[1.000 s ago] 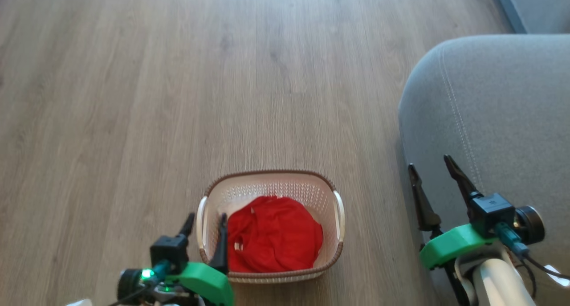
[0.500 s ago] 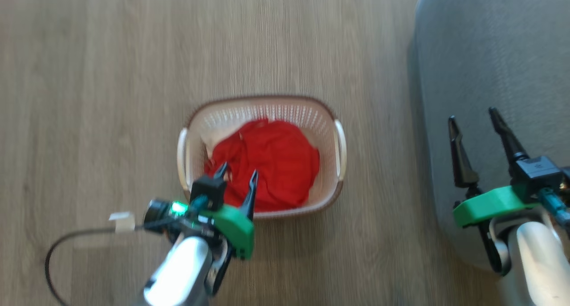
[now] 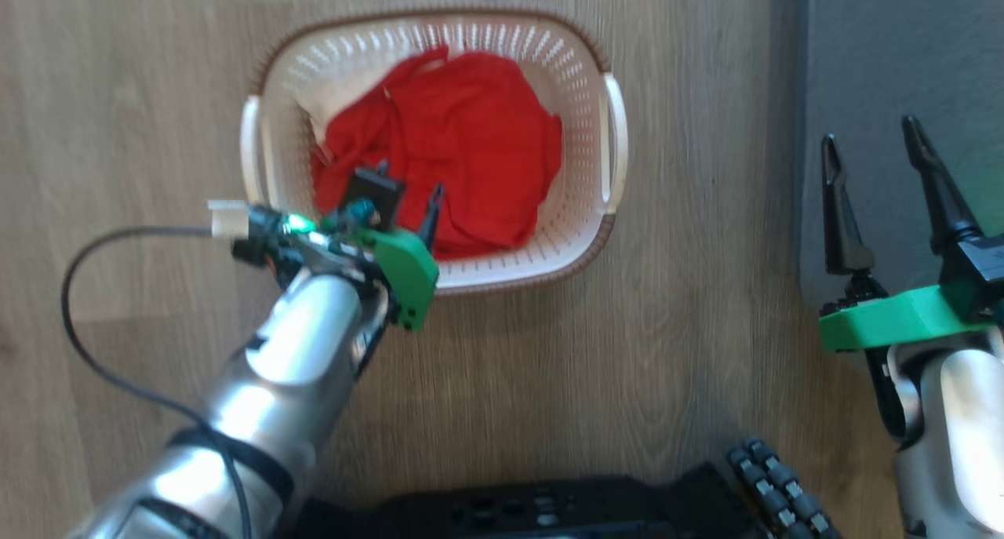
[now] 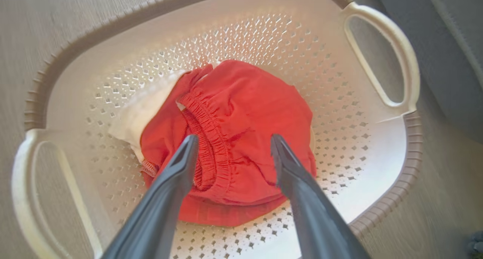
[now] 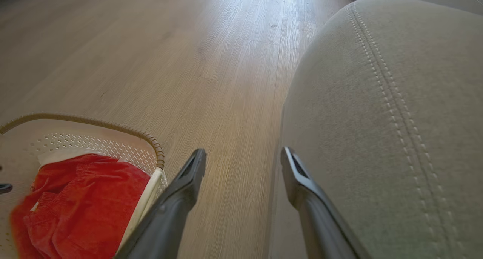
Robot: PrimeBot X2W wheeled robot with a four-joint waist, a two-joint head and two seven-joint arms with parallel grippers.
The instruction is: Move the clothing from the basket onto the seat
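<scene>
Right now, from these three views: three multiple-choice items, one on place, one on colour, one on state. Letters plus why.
1. Place: the clothing lies
A. on a shelf
B. in the basket
C. on a table

2. Colour: the basket's rim is
A. brown
B. blue
C. black

3. State: the fingers of the left gripper are
A. shut on the fabric
B. shut on nothing
C. open, clamping nothing

Key:
1 B, the red fabric sits within the perforated walls, and none lies on the seat as far as it shows.
2 A, the woven-look band round the top is brown.
3 C, the left wrist view shows both fingers spread wide over the fabric.
</scene>
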